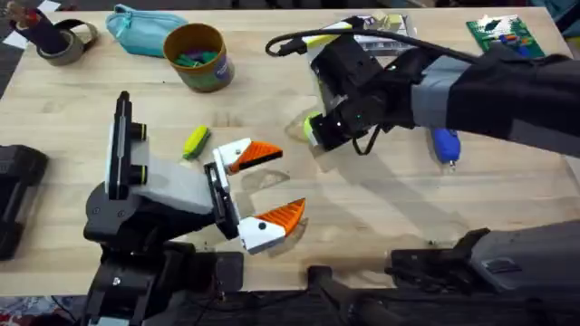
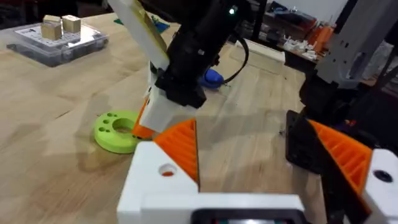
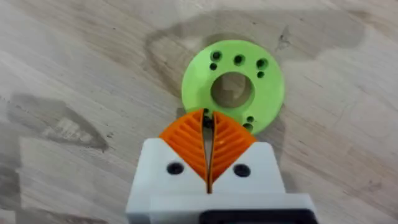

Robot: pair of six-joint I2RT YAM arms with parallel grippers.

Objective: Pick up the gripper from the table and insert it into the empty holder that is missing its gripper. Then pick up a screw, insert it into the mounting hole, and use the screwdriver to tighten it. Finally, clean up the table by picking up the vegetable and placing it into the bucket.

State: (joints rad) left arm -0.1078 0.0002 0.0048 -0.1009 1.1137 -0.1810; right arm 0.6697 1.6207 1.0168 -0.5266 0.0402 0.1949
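Step in hand: the screw pick, judging by the right gripper [image 3: 208, 127] poised at the lime-green disc, which lies flat on the tabletop [image 1: 381, 217].
Right fingers: the orange pads [image 3: 186, 140] are pressed together with a screw between their tips, tips touching or just over the disc's rim at the disc's 6 o'clock in the right wrist view. Pinched shut like this they cannot take the rim; to my eye they are placed to lift a screw out of the disc.
Disc position: about 1 o'clock from the tabletop's centre in the overhead view, mostly hidden under the right arm.
Left gripper [image 1: 265, 195]: fingers spread wide and empty, held above the table at centre, likely parked clear so the right arm can work.
Screwdriver [image 1: 445, 145]: blue, at 3 o'clock of the disc, partly under the right arm, untouched.
Vegetable [image 1: 195, 141]: lying at 9 o'clock of the disc, not yet cleared.
Bucket [image 1: 197, 56]: upright at 11 o'clock, placed handy for the final tidy-up.
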